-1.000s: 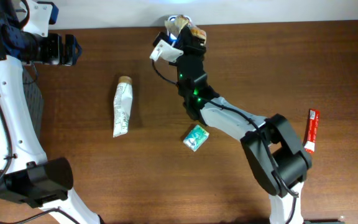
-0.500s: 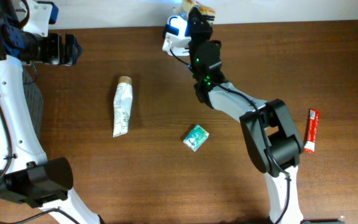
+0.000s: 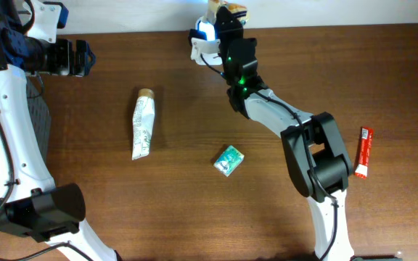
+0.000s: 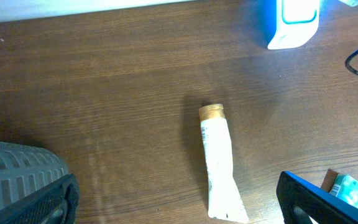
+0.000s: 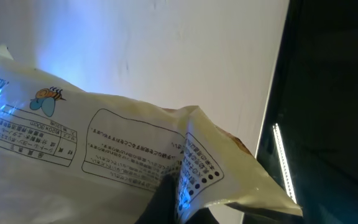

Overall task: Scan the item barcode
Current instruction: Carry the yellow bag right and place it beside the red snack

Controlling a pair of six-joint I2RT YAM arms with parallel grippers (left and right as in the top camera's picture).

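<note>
1. I have the right gripper [image 3: 228,14] at the top centre of the overhead frame. Its fingers are clamped together on a pale printed packet [image 5: 123,149], just beside the white-and-blue scanner [image 3: 203,38].
2. To scan well, I should turn the packet slowly so its printed face meets the blue glow. In the right wrist view that glow washes only the left edge of the wrapper. Pausing at each angle should work better than sweeping.
3. I see boxed text and a small bee mark on the film, but no barcode I can pick out. It may sit in a crease or on the hidden side.
4. The pinch sits at the bottom centre of the wrist view. The film fans up and to the left from the fingers and is crumpled near the grip.
5. The left gripper [image 3: 71,56] sits at the upper left of the overhead frame, fingers wide apart, holding nothing. A tube [image 4: 218,168] lies on the table in its view.
</note>
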